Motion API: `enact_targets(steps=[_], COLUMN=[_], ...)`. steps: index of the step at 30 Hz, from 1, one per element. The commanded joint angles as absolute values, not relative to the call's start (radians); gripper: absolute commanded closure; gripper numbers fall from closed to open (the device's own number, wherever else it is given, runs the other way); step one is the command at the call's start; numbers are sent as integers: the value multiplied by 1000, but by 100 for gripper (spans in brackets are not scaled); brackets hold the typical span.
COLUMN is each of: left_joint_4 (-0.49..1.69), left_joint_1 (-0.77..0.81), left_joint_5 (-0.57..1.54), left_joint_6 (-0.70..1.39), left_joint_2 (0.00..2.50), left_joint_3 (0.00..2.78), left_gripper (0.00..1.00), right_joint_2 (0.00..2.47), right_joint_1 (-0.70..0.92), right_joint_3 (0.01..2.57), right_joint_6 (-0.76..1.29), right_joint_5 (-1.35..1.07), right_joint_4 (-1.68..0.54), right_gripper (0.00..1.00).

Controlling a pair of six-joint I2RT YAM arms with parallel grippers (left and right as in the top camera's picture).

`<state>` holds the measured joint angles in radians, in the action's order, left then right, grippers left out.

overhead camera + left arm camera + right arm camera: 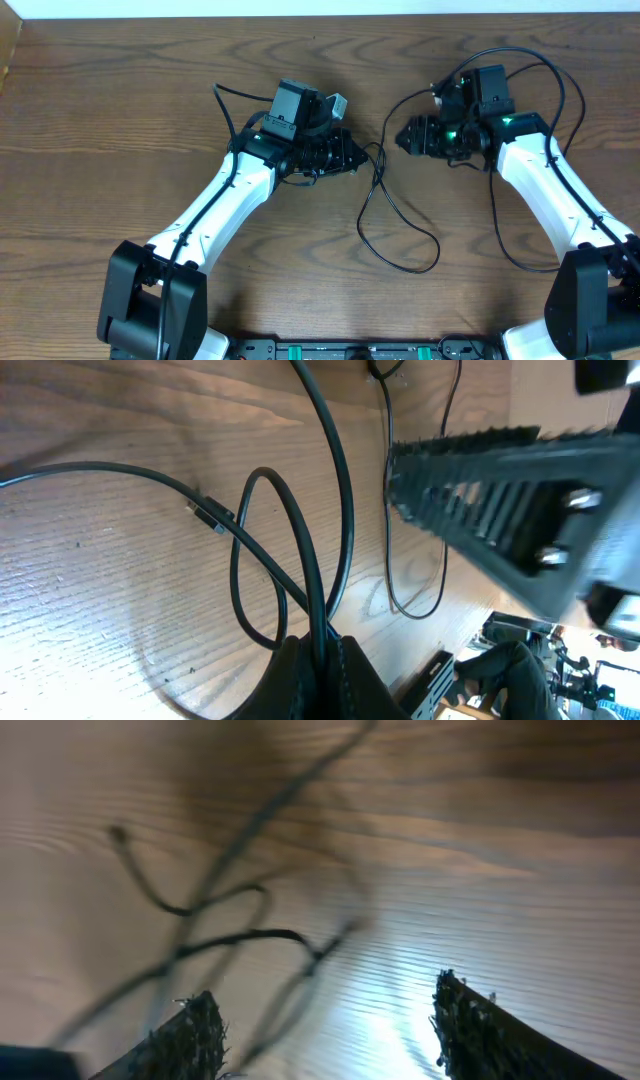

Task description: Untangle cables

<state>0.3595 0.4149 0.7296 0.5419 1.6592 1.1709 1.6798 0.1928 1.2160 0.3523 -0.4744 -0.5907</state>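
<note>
— What have your left fingers (335, 682) got?

— They're pressed together on the cables (322, 575). Two black cords run side by side into the pinch. Just ahead of it one cord curls into a narrow loop over the wooden surface (90, 620), and a small plug end (210, 516) sits beside that loop, by a cord that comes in from the left.

— And seen from above?

— From overhead, the cables leave my left fingers near the middle of the surface. They drop toward the near edge and spread into a wide, loose loop lying flat between my two arms.

— Your right fingers (478, 1032)?

— Apart, with nothing between them. They face my left fingers from close by without touching, and a strand of cord passes through the gap between the two. My right wrist view is blurred. I can make out dark strands crossing the wood ahead of the fingertips, but I cannot tell which cord is which there.
</note>
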Motion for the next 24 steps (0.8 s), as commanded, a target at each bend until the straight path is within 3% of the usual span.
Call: enact_targets(steps=[1,9,19,24], left_joint_4=[361,361,362,362], left_joint_1=[410,410,410,410], left_joint_5=[721,721,725,725], left_joint_6=[523,523,523,523], left_joint_2=[1644,1644,1644,1644], left_joint_3=[1176,1176,1176,1176], left_gripper=[92,92,92,92], right_joint_2=[1665,1676,1750,1805], right_joint_1=[191,218,246,258], right_joint_3=[1213,1213,1213,1213], right_joint_6=[442,567,756,868], right_joint_5=[-669,-643,-578,-579], right_joint_4=[-546,-535,-443,-391], right_gripper=[36,50,57,68])
